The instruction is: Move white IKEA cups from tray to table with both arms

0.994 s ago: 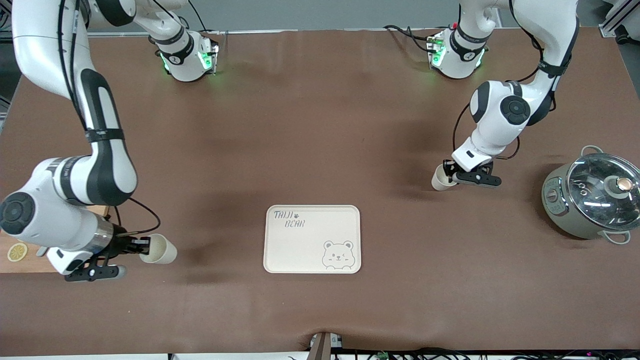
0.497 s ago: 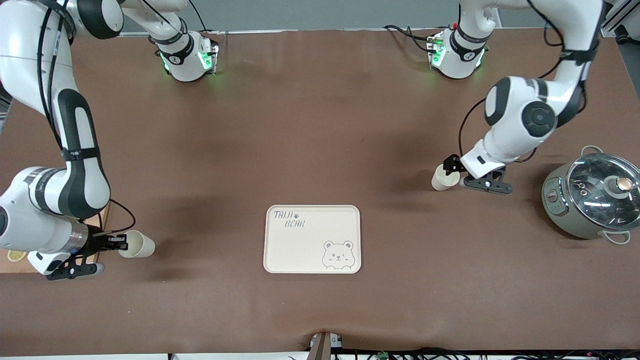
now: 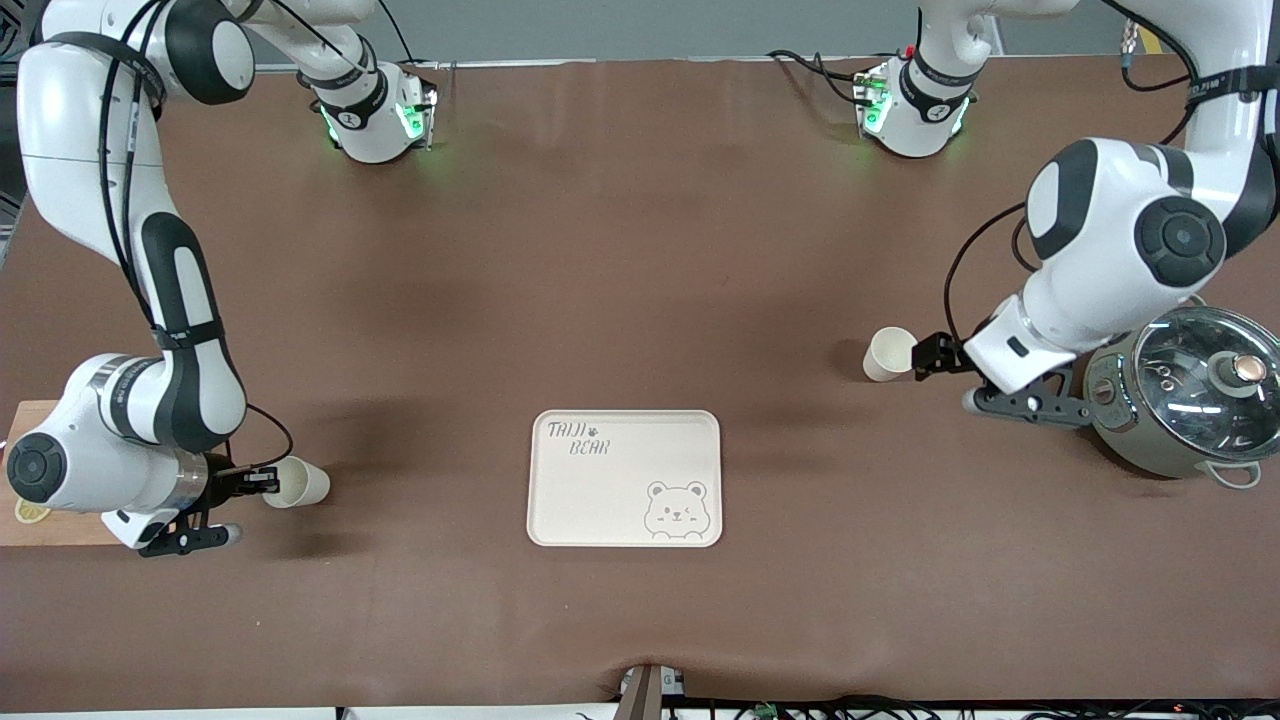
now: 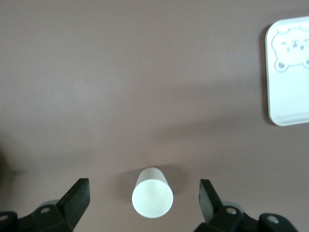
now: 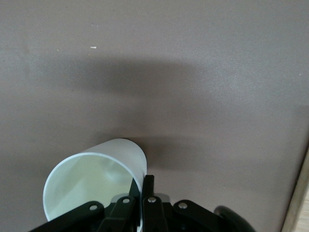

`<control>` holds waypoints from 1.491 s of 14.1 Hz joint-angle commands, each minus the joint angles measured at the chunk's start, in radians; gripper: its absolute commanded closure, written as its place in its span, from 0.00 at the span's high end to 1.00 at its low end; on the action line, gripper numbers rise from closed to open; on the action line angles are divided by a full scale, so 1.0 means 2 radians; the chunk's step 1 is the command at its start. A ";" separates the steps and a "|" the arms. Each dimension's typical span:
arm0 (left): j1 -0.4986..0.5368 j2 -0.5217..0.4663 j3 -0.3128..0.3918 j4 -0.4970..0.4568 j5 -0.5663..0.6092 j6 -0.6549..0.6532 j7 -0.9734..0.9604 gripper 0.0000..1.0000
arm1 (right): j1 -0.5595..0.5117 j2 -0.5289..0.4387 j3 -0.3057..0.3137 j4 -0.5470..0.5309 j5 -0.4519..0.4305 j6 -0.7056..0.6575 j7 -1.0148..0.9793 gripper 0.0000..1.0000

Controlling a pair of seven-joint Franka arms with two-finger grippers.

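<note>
Front view: two cups, one clamped, one set down.
Right claw pinches a tilted cup's rim, at nine o'clock from the bear tray; at two o'clock, the second cup stands upright on the bench, left claw released beside it.

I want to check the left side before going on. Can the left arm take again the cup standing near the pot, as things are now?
Probably yes. The left gripper is open, and the cup stands upright well below its fingers, untouched, with nothing around it except the pot beside the arm.
</note>
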 commanded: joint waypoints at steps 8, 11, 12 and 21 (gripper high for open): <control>0.000 0.068 0.045 0.185 0.002 -0.119 -0.013 1.00 | -0.019 -0.027 0.008 0.005 0.001 -0.011 -0.007 1.00; 0.004 0.045 0.050 0.201 0.004 -0.156 -0.001 1.00 | -0.032 -0.059 0.008 0.005 0.002 -0.023 0.001 1.00; 0.004 0.037 0.050 0.202 0.004 -0.167 -0.001 1.00 | -0.032 -0.068 0.008 0.005 0.002 -0.025 0.014 1.00; 0.062 -0.087 0.005 0.169 0.024 -0.274 0.077 1.00 | -0.026 -0.186 0.007 0.001 -0.022 -0.129 0.100 1.00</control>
